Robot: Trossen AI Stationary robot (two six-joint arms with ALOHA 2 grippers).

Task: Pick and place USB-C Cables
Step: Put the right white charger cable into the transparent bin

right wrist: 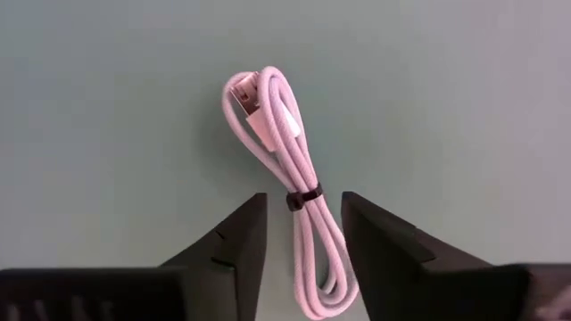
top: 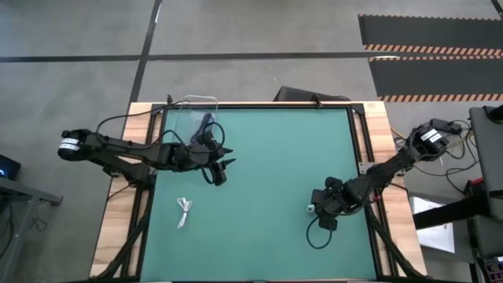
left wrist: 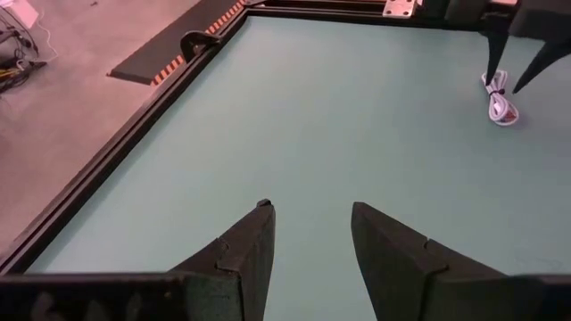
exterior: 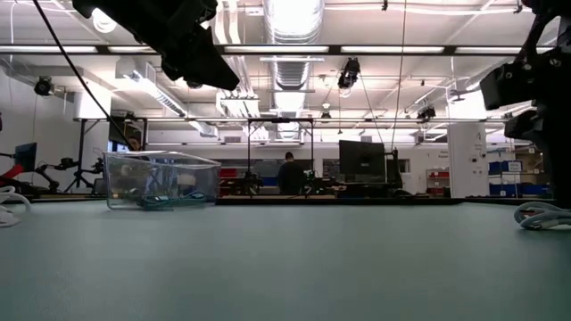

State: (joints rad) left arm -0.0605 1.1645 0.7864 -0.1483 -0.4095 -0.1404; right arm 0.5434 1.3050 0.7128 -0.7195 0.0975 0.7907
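Note:
One white USB-C cable bundle [right wrist: 284,160], bound by a black tie, lies flat on the green mat near the table's right side [top: 312,208]. My right gripper [right wrist: 303,223] is open just above it, one finger on either side of the bundle's tied middle. I cannot tell whether the fingers touch it. A second white bundle [top: 184,212] lies on the mat near the left front. A dark cable [top: 206,126] and a teal one [exterior: 165,201] rest in the clear container [exterior: 161,181]. My left gripper [top: 226,159] is open, raised beside the container.
The clear container [top: 196,118] stands at the table's far left corner. A black robot wire loop [top: 318,233] hangs from my right gripper. A black rail [left wrist: 116,169] frames the mat. A person [exterior: 287,174] stands far off in the room behind.

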